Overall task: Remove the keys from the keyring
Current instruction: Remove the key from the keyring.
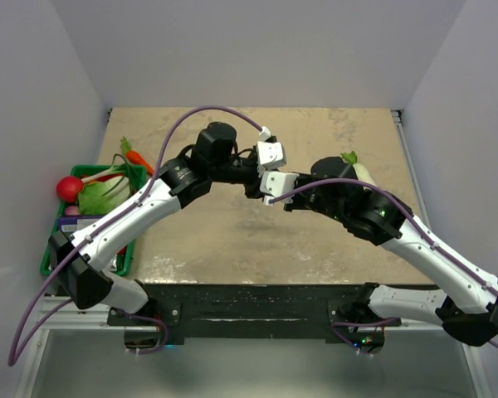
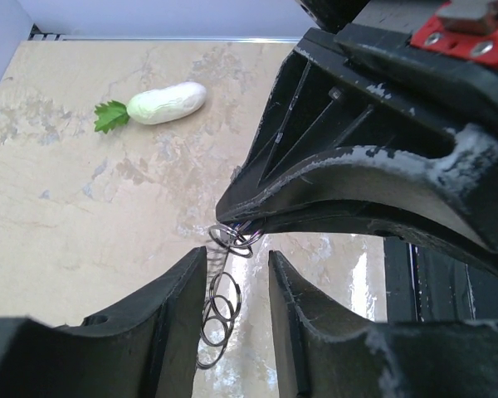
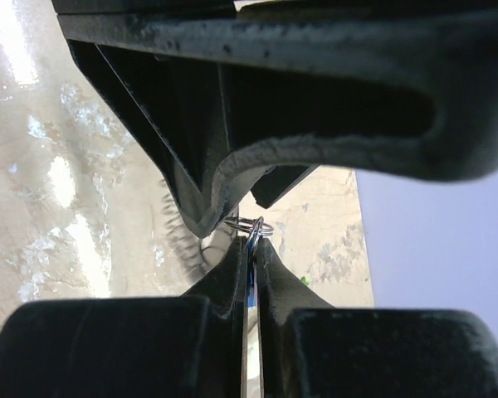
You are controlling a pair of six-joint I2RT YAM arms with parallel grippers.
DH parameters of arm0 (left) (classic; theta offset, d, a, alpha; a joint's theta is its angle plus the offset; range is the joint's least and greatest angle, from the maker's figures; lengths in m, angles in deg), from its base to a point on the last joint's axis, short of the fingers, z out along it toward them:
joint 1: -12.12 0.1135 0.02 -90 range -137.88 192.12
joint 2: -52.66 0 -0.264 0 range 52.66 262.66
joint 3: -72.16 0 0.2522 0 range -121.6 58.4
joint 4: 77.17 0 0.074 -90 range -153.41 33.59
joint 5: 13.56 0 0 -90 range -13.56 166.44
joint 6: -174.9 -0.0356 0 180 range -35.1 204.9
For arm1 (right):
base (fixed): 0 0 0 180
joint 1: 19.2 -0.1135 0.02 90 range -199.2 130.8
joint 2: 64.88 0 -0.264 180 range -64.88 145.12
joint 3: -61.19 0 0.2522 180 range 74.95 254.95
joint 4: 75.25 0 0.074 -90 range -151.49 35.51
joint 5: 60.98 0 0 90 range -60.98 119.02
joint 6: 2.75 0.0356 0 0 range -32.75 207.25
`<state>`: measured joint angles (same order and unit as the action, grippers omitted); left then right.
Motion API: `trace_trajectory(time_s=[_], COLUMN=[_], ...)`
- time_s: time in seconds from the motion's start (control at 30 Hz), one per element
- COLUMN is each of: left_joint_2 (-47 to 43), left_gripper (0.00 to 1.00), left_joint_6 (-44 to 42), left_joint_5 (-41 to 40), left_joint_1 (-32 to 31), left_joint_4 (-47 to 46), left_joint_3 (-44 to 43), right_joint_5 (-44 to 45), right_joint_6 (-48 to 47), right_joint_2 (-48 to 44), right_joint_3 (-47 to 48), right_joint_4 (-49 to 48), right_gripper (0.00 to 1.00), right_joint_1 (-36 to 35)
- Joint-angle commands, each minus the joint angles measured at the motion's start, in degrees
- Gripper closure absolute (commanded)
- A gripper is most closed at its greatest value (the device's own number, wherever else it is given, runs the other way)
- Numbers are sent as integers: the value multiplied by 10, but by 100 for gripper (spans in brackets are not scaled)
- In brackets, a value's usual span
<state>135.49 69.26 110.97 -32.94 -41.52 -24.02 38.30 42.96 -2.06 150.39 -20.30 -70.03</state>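
The two grippers meet above the middle of the table. My right gripper is shut on the key, a thin silver sliver with a trace of blue between the pads. A small ring sticks out just past the fingertips. The keyring, a grey chain of wire loops, hangs from the right gripper and runs down between the fingers of my left gripper. The left gripper is open, and the loops lie along its left finger. In the top view the left gripper and the right gripper hide the key and ring.
A white radish with green leaves lies on the table behind the right arm, and also shows in the left wrist view. A green bin at the left edge holds vegetables, among them a red ball, and a carrot lies just outside it.
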Motion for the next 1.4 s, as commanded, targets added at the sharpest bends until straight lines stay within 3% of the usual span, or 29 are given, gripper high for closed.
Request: trace_trajectory(time_s=[0.0,0.47,0.6,0.77,0.83,0.87,0.93,1.37], left_joint_2=[-1,20,24,25,25,25,25,-27], left_gripper=[59,62,73,68,72,85,100,100], left_joint_6=[3,35,42,46,47,49,50,-21], left_joint_5=[20,33,13,-10,-20,-24,-35,8], left_joint_1=[-6,-6,-6,-5,-5,-5,-5,-5], left_joint_4=[-11,-32,-36,-40,-41,-43,-43,-10], left_joint_3=[-17,-24,-25,-24,-23,-24,-24,-6], right_joint_5=[8,0,-5,-6,-8,-8,-6,-19], right_joint_6=[25,32,33,33,35,34,35,18], right_joint_2=[-17,-10,-11,-13,-16,-16,-17,-53], right_joint_3=[8,18,19,17,17,17,16,-19], right_joint_4=[-64,-62,-59,-59,-58,-57,-58,-55], right_gripper=[100,100,100,100,100,100,100,100], right_joint_1=[6,12,13,13,13,14,15,54])
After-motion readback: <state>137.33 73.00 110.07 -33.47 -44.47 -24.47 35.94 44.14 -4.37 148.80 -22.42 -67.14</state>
